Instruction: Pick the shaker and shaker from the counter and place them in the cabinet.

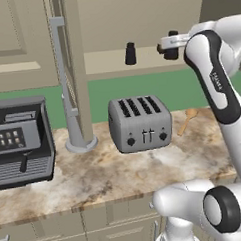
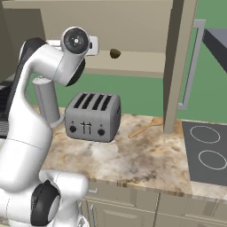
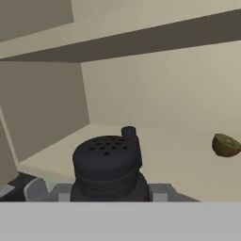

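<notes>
My gripper (image 1: 171,45) is shut on one black shaker (image 1: 171,52), held upright at the front right of the cabinet shelf (image 1: 104,67). In the hand view its perforated top (image 3: 107,160) sits between my fingers (image 3: 159,192). I cannot tell whether its base touches the shelf. The other shaker (image 1: 130,53) stands upright on the shelf to the left, and its cap (image 3: 128,132) peeks out behind the held one. The cabinet (image 3: 164,89) is open, its door (image 1: 72,70) swung out edge-on with the silver bar handle (image 1: 60,75).
A small brown lump (image 3: 225,145) lies on the shelf to the right (image 2: 115,53). On the counter below stand a grey toaster (image 1: 140,122), a coffee machine (image 1: 18,143) and a wooden spoon (image 1: 187,120). A stove top (image 2: 206,153) is at the far right.
</notes>
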